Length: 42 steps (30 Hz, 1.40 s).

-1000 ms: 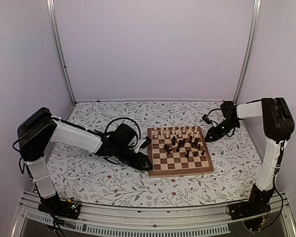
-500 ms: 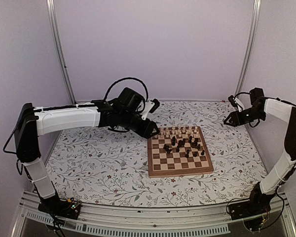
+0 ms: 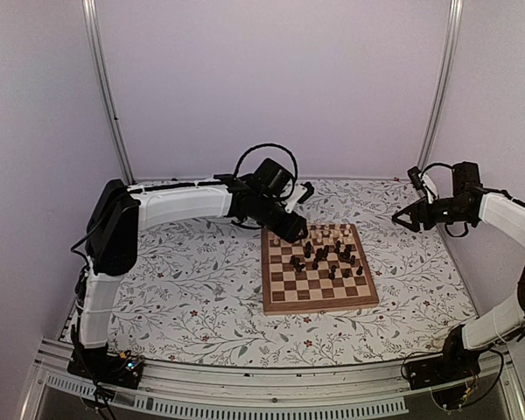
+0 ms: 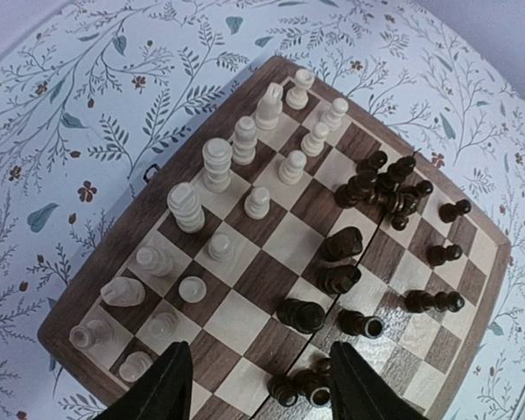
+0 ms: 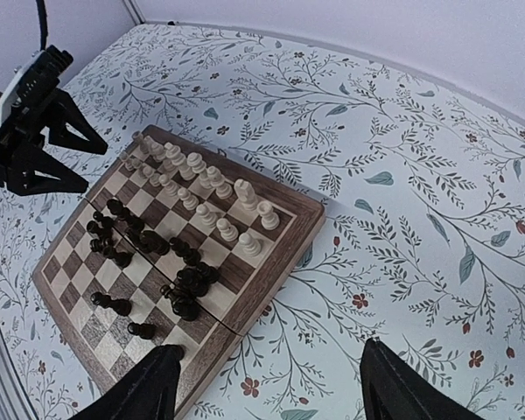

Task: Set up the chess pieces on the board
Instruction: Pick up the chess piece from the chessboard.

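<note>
Left wrist, turned chess pieces point(image 4: 216, 166), checkered board point(image 4: 236, 319)

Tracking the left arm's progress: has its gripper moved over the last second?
Yes. The left gripper went from the near-left corner of the board to its far-left corner.

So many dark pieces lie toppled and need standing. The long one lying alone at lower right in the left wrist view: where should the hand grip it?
Probably from straight above: the left hand pinches the dark piece across its narrow waist, one finger either side of its long axis. It lies flat on the board, with bare squares beside it.
</note>
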{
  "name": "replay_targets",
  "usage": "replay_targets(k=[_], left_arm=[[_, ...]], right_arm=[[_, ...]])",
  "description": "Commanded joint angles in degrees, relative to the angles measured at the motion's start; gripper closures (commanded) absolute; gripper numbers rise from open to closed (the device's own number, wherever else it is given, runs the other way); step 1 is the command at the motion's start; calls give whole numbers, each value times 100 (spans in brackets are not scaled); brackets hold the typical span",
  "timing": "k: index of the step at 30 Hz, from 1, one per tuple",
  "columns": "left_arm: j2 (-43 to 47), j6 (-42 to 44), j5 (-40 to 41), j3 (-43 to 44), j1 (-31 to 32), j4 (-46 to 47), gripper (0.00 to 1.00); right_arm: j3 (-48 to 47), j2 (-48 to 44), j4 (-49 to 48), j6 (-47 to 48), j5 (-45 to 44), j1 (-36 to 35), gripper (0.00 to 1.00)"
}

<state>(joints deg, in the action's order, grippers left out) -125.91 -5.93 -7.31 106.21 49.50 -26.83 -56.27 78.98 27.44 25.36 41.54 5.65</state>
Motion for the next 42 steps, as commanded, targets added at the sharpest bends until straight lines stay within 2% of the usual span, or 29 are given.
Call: replay_targets(k=[1, 25, 42], left_arm=[[-153, 71, -202, 211, 60, -277, 45], [-867, -136, -485, 613, 210, -152, 55], [-991, -148, -549, 803, 223, -199, 78]], right_arm=[[9, -213, -314, 150, -35, -2, 26], [11, -6, -210, 355, -32, -3, 27], [-7, 82, -164, 373, -48, -5, 28]])
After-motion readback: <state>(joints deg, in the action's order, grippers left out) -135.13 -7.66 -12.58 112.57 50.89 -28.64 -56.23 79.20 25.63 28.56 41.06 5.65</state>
